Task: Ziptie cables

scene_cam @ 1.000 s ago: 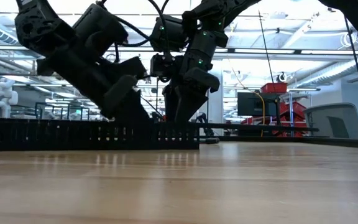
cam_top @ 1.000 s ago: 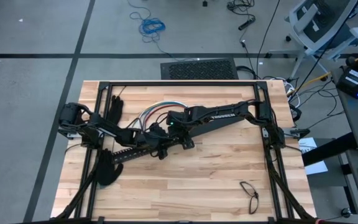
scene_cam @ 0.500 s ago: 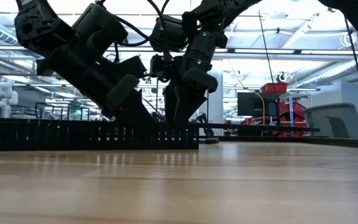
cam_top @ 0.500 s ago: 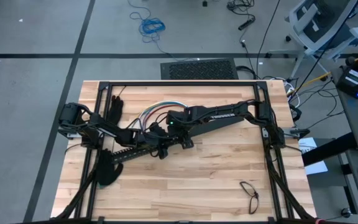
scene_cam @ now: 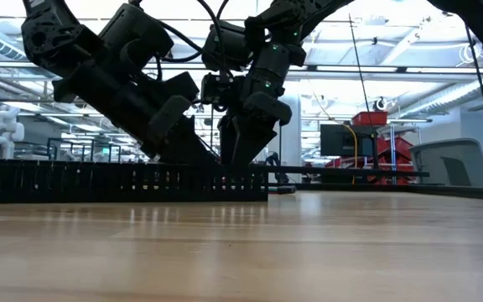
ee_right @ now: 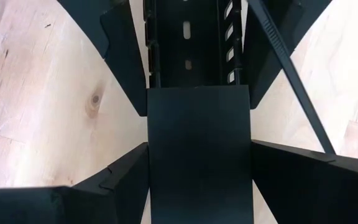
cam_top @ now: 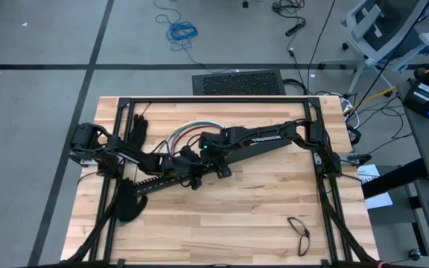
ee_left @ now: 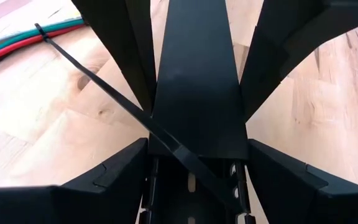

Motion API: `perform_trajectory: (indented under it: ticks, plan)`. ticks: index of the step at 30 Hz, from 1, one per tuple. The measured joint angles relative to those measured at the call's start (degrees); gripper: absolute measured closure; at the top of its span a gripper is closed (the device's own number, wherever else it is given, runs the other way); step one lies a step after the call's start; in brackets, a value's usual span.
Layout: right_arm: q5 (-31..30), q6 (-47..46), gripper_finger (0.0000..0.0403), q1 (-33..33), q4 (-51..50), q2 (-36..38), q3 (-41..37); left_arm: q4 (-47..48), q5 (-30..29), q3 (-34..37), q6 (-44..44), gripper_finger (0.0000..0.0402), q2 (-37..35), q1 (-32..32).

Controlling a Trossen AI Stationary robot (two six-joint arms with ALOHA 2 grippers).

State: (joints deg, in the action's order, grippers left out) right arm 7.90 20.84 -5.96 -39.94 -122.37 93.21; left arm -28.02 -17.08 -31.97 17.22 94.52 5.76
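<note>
The cables [cam_top: 188, 128], red, green, blue and white, arc on the wood at the far middle; they also show in the left wrist view [ee_left: 17, 40]. A thin dark ziptie [ee_left: 104, 87] runs from them slantwise over a long black slotted bar [cam_top: 159, 182] that lies on the table. A flat black strip [ee_right: 197, 155] meets the slotted bar's end. My left gripper [ee_left: 194, 186] is part open around the slotted bar. My right gripper [ee_right: 199, 186] faces it, part open around the flat strip. The ziptie's tail [ee_right: 291, 81] ends over the slotted bar, by my left gripper's finger; whether it is pinched there does not show. My left gripper has the slotted bar's end [ee_left: 191, 196] between its two fingers, one on each long side. It comes slanting down from the table's left, along the bar. The bar lies on the table [scene_cam: 99, 180]. My right gripper has the flat black strip [ee_right: 197, 124] between its two fingers, one at each long edge. It comes steeply from above, on the table's right side, and the strip runs along the fingers toward the slotted bar.
Two black gloves lie at the left, one far [cam_top: 136, 132] and one near [cam_top: 129, 205]. A black frame [cam_top: 214, 99] rings the table. A small dark loop [cam_top: 300, 234] lies near the right front. Bare wood [cam_top: 237, 216] spans the near middle.
</note>
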Motion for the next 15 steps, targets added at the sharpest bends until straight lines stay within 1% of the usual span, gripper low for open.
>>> perform_trajectory:
  ticks: [9, 15]
  plan:
    - [-0.11, -0.07, 0.0158, -0.02, -0.18, -0.04, 0.00, 0.96, 0.08, -0.02, -1.15, 0.0142, 0.00, -0.06]
    - [-0.23, -0.15, 0.0158, -0.02, -0.25, -0.04, 0.00, 1.77, 1.41, -0.04, -1.20, 0.0142, 0.00, -0.44]
